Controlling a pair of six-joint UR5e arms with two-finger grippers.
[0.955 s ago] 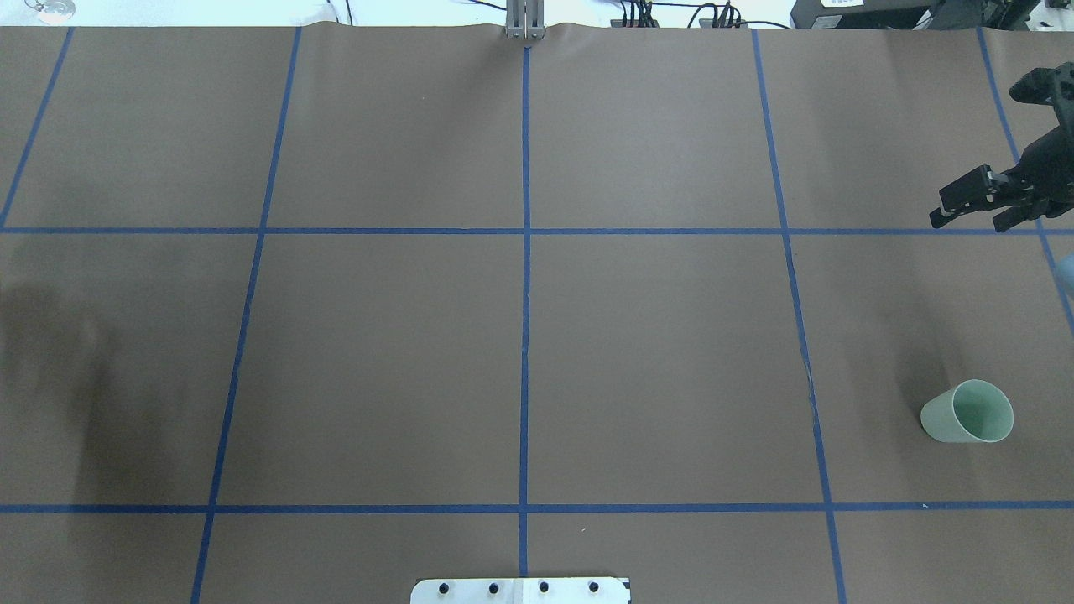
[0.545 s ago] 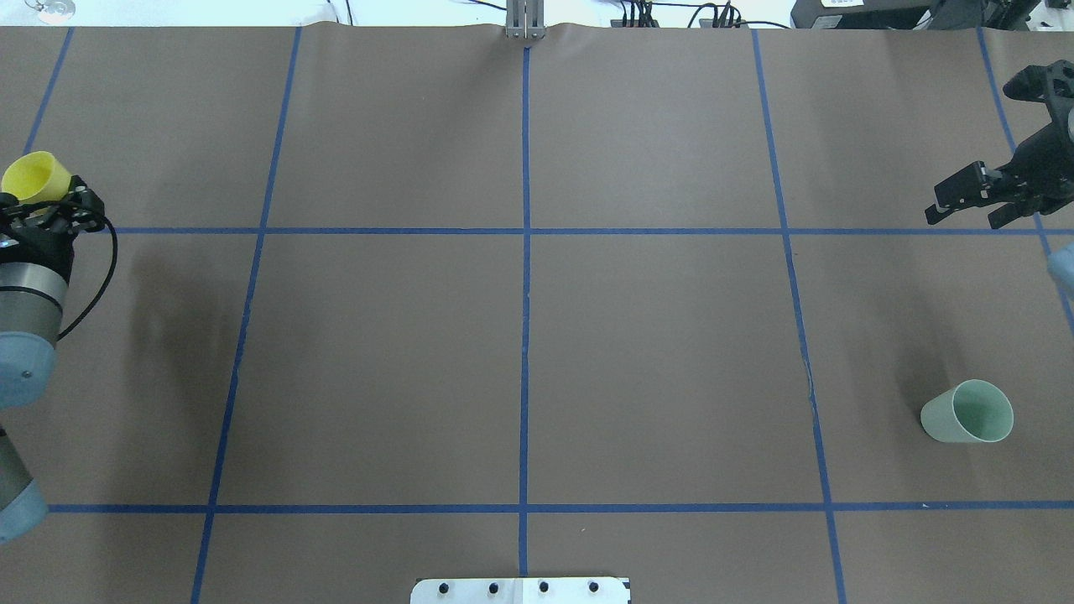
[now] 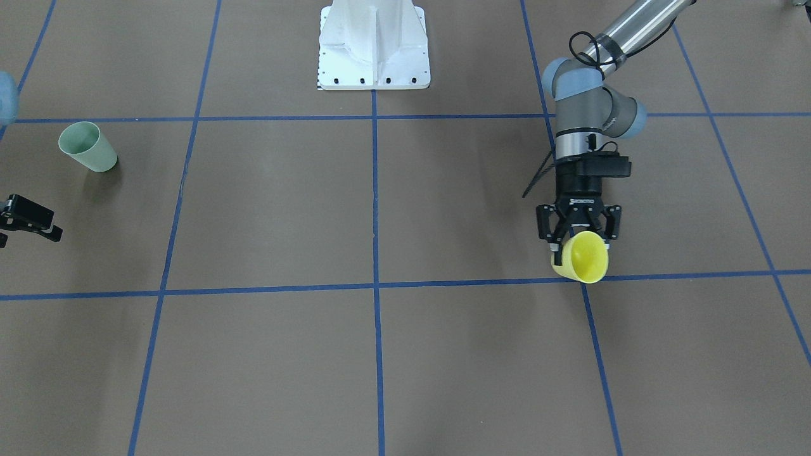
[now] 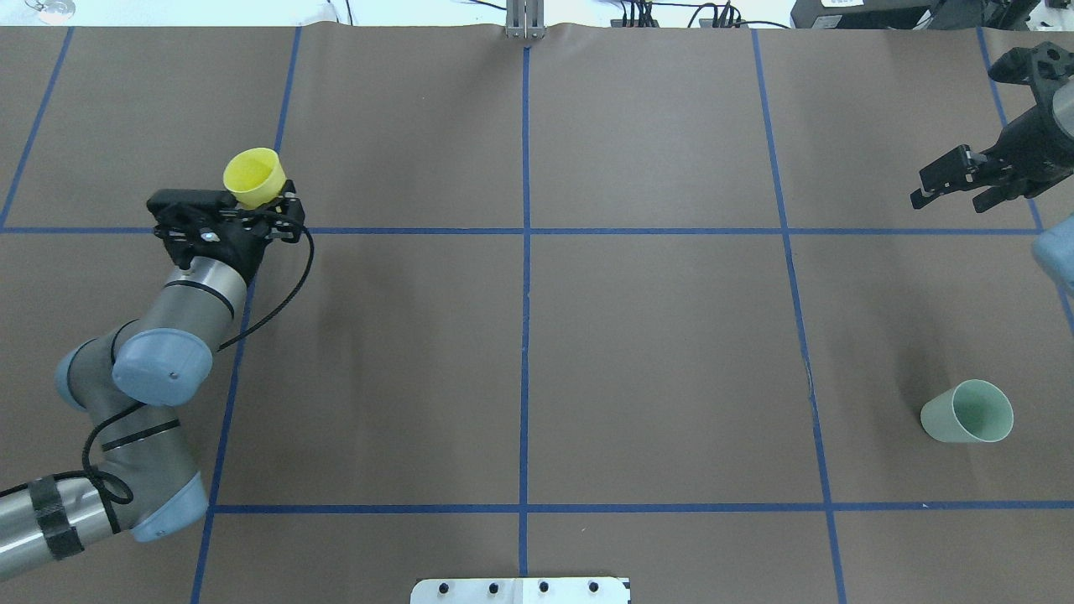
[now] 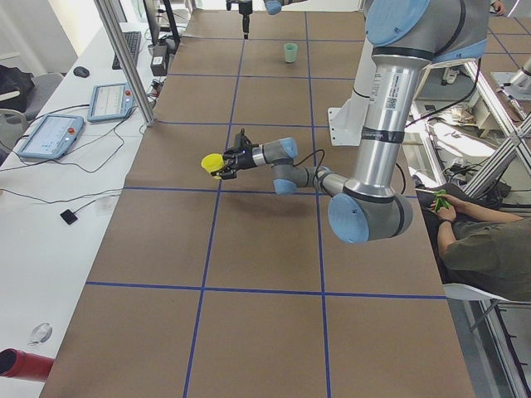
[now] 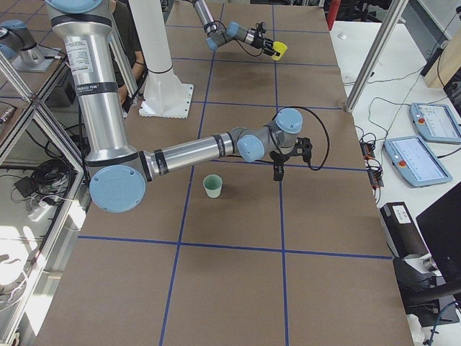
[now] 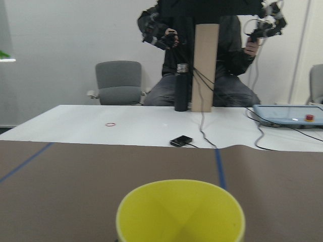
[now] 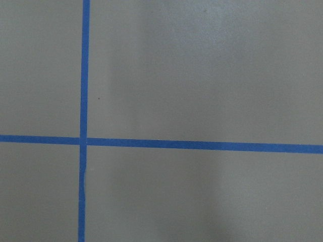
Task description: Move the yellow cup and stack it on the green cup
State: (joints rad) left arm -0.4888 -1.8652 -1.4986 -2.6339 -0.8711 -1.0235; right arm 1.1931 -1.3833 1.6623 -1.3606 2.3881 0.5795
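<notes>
Yellow cup (image 4: 252, 174) in grip of left hand (image 4: 256, 198).

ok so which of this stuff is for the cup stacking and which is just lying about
For the job: yellow cup, held in left tool; green cup; right tool, open.
Lying about: white base plate; control tablets; black bottle.

**Silver tubes, blue caps, black grippers**

Your robot's left arm (image 4: 201, 289) and right arm (image 6: 187, 150) are brushed silver tubes with pale blue joint caps (image 4: 164, 369). A black cable (image 4: 312, 252) runs along the left one, with black tape (image 4: 50, 530) round a tube. The left gripper (image 3: 580, 244) and right gripper (image 4: 948, 197) are black linkages. The white base (image 3: 374, 44) carries dark screws (image 3: 362, 81).
</notes>
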